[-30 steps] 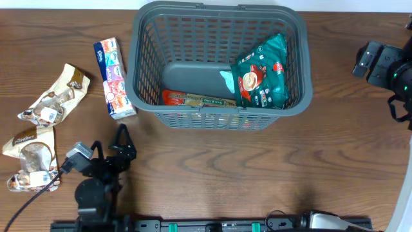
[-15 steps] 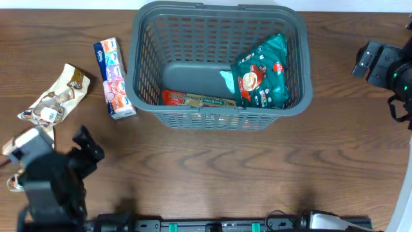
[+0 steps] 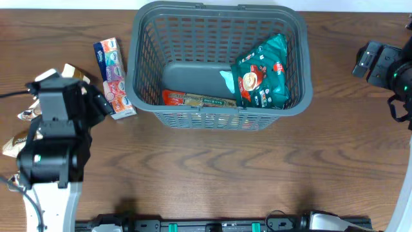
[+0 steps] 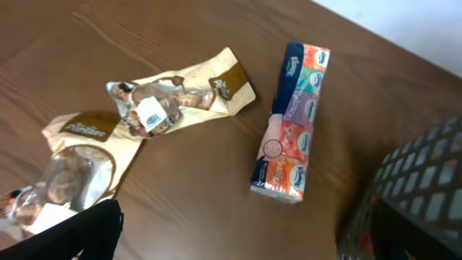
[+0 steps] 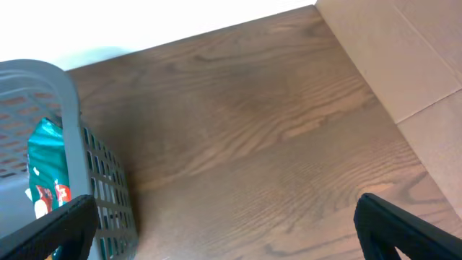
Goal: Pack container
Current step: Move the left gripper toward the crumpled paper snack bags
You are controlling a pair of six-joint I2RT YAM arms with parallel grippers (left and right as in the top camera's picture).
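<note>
Left end effector (image 3: 96,106) is spread near beige snack packets (image 4: 177,101) at the surface's left edge, and right end effector (image 5: 225,220) is spread near the dark grey slotted plastic basket (image 3: 219,119).

Black left arm (image 3: 55,138), white lower link (image 3: 51,206), thin black cable (image 3: 13,95), black right gripper (image 5: 225,206)

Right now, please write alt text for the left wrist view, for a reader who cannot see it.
A long multicoloured tissue pack lies on the brown wooden table, beside two crumpled beige plastic snack bags with clear windows. A corner of the dark grey plastic lattice basket shows at lower right.
</note>
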